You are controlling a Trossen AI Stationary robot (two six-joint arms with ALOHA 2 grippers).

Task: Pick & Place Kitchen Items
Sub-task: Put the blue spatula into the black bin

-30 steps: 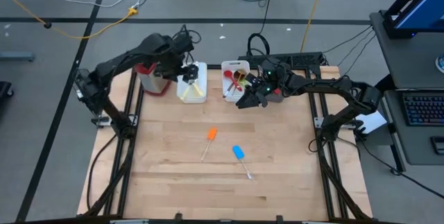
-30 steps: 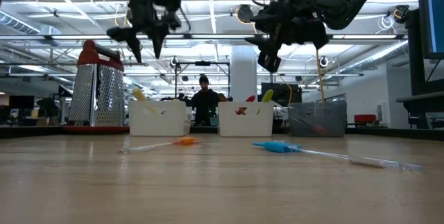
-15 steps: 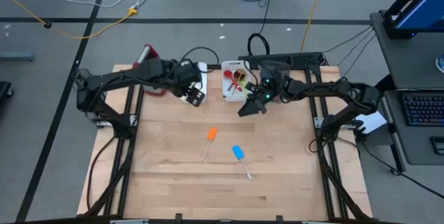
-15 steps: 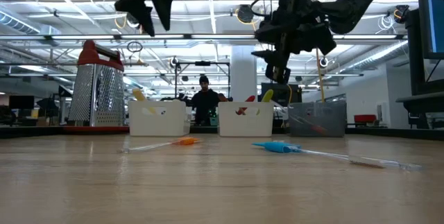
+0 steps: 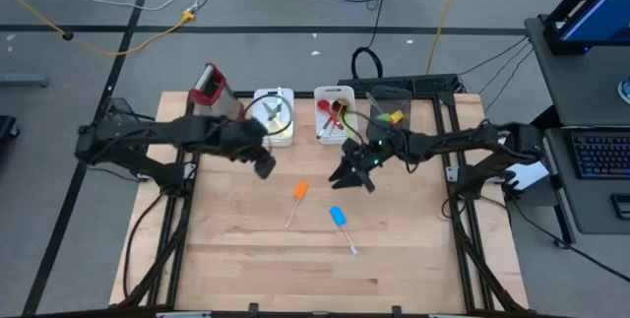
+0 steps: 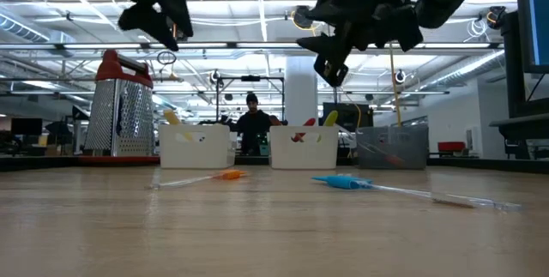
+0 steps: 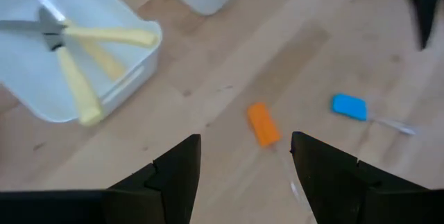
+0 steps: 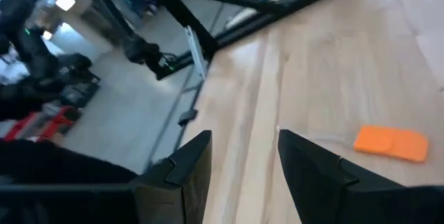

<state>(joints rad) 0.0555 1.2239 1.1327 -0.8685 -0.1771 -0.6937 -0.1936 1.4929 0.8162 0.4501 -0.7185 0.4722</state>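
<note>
Bright, even light from ceiling strips at 12 o'clock in the low view, glaring slightly. The table (image 5: 315, 259) shows only soft, faint shadows. Both wrist views are motion-blurred; the low view's foreground is soft.

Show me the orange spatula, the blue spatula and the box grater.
orange spatula (image 5: 300, 190), high view, on its head
blue spatula (image 5: 338, 217), high view, on its head
box grater (image 6: 120, 114), low view, on its metal face

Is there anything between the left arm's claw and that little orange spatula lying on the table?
Nothing visible. The left tool hangs open above bare wood, and the orange spatula lies in plain sight just ahead of it. The bin with the knives sits off to one side; the blue spatula lies farther on.
</note>
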